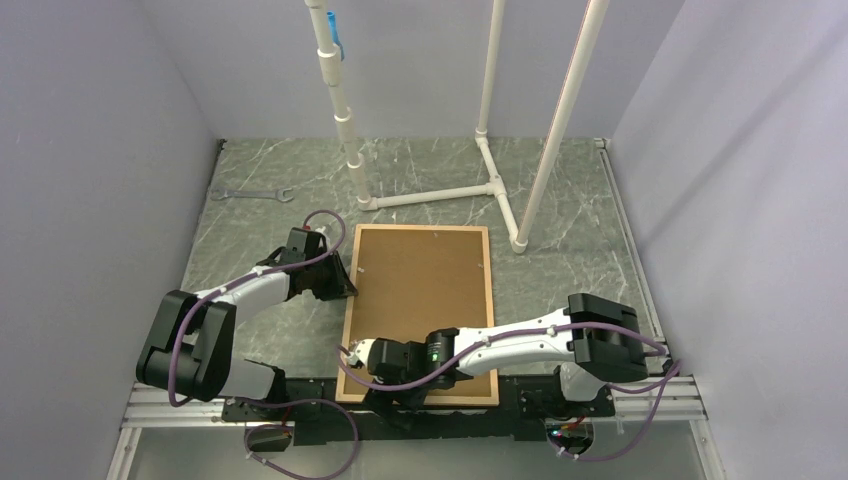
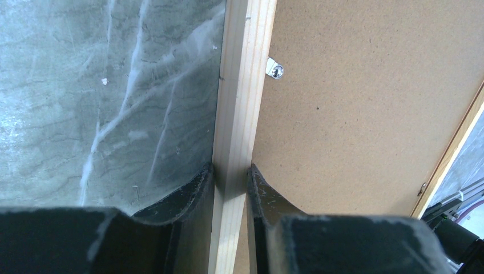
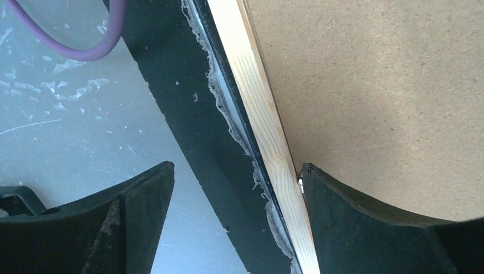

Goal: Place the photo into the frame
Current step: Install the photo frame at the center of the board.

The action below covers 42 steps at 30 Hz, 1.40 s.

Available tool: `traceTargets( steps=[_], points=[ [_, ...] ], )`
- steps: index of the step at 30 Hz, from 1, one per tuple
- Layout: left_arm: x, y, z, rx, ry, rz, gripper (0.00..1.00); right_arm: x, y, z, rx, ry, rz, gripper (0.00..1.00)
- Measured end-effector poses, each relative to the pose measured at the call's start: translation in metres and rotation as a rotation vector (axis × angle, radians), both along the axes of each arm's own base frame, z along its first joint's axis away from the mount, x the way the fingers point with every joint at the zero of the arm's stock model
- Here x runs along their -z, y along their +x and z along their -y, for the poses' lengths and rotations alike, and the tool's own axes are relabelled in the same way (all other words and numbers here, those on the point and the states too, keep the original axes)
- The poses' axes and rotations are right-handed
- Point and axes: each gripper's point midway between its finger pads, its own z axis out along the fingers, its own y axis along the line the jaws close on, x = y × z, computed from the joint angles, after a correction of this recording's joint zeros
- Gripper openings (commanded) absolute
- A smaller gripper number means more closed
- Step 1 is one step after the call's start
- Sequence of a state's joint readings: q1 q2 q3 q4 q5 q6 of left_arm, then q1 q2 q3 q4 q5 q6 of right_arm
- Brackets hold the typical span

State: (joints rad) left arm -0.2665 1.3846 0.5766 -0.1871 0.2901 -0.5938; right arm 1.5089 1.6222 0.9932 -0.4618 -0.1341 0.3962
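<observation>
Top external view: the frame (image 1: 491,300) is lying face down on the tabletop (image 1: 580,280), between the two arms, with the brown backing panel (image 1: 420,285) sitting inside it. The photo is not showing in any view; whether it is lying under the panel cannot be told. The left claw (image 2: 231,174) is pinching the frame's left wooden strip, its jaws narrow around the wood. The right claw (image 3: 237,171) is standing wide near the middle of the near strip, one finger (image 3: 354,217) lying on the panel beside the near strip, gripping nothing.

Step in hand, as judged: the closing stage, with the left arm steadying the frame while the right is working at the backing. The next move is probably calling for pressing the panel flat and turning a metal clip (image 2: 275,69) over it.

Count: one frame, one backing panel, two claws, several clips seen, one wrench (image 1: 250,194), one white pipe structure (image 1: 430,195).
</observation>
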Motion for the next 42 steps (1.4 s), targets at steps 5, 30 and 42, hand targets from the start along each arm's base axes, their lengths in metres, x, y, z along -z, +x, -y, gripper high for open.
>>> traceTargets(
  steps=[5,30,42],
  points=[
    [0.0,0.0,0.0,0.002,0.001,0.001,0.13,0.003,0.001,0.002,0.019,-0.017,-0.001,0.86],
    [0.0,0.0,0.0,0.002,0.0,0.0,0.12,0.007,-0.009,0.021,0.065,-0.012,-0.022,0.87],
    [0.0,0.0,-0.001,0.002,0.0,0.0,0.12,0.008,-0.014,0.013,0.034,-0.027,-0.005,0.89]
  ],
)
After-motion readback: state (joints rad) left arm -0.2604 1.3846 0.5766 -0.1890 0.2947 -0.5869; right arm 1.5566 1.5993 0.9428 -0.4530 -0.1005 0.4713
